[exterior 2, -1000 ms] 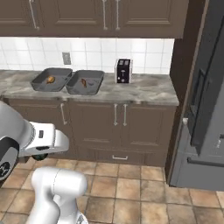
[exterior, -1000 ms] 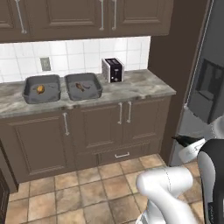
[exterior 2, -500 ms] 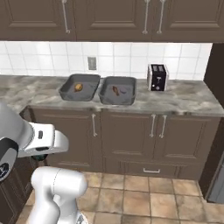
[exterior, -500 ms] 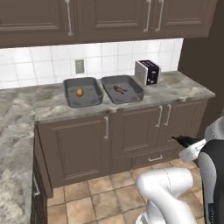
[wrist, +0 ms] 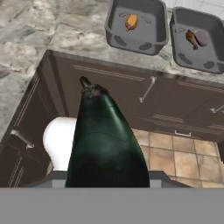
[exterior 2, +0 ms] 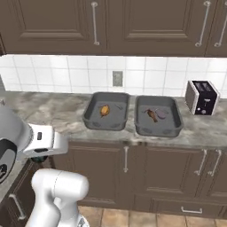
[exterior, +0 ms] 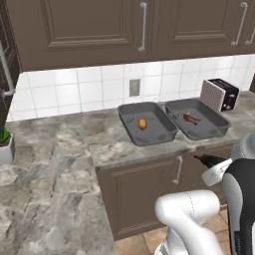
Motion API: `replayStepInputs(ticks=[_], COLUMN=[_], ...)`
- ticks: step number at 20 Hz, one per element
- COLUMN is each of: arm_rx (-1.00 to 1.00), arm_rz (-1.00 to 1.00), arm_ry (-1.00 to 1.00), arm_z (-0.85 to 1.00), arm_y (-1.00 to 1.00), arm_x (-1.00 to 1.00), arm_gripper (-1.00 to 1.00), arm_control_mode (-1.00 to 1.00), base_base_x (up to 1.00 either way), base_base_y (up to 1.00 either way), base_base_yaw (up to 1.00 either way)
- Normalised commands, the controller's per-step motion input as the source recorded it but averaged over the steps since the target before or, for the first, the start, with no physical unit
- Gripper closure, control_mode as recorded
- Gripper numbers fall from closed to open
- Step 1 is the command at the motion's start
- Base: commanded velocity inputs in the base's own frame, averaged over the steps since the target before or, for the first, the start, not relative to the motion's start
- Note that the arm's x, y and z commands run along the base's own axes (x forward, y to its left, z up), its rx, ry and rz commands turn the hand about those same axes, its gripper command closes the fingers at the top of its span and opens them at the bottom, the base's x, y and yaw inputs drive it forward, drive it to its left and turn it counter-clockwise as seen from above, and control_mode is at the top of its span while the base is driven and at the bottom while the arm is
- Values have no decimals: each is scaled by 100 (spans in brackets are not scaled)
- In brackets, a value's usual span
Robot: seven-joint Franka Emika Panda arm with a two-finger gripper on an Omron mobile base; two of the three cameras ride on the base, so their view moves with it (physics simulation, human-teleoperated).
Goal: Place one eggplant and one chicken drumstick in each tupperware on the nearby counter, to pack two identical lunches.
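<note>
A glossy near-black eggplant (wrist: 107, 140) rises up the middle of the hand view and hides the fingertips. My gripper (exterior: 210, 161) is shut on it, low in front of the cabinet doors and short of the counter (exterior: 114, 149). Two dark grey tupperwares stand side by side on that counter. The left tupperware (wrist: 131, 43) holds the golden-orange drumstick (wrist: 131, 20). In the right tupperware (wrist: 197, 63) the reddish-brown drumstick (wrist: 191, 38) lies touching the pale mauve eggplant (wrist: 201, 38).
A ribbed silver toaster (exterior 2: 201, 97) stands right of the tubs. The counter turns a corner and runs toward me on the left (exterior: 40, 189), with a potted plant (exterior: 5, 144) on it. Dark cabinet doors with silver handles (exterior 2: 125, 158) sit below, over a tiled floor.
The base has driven, so the whole picture has shifted. The tubs and toaster now look nearer, the fridge has left the views and the left run of counter has come in.
</note>
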Motion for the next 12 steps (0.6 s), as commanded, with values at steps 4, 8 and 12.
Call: replayStepInputs(ticks=[4, 8, 12], arm_rx=[0, 0, 0], arm_rz=[0, 0, 0], arm_ry=[0, 0, 0], arm_z=[0, 0, 0], arm_y=[0, 0, 0], arm_x=[0, 0, 0], arm_gripper=[100, 100, 100], arm_control_mode=[100, 100, 100], base_base_x=[100, 100, 94], base_base_y=[-7, -28, -14], base_base_yaw=[0, 0, 0])
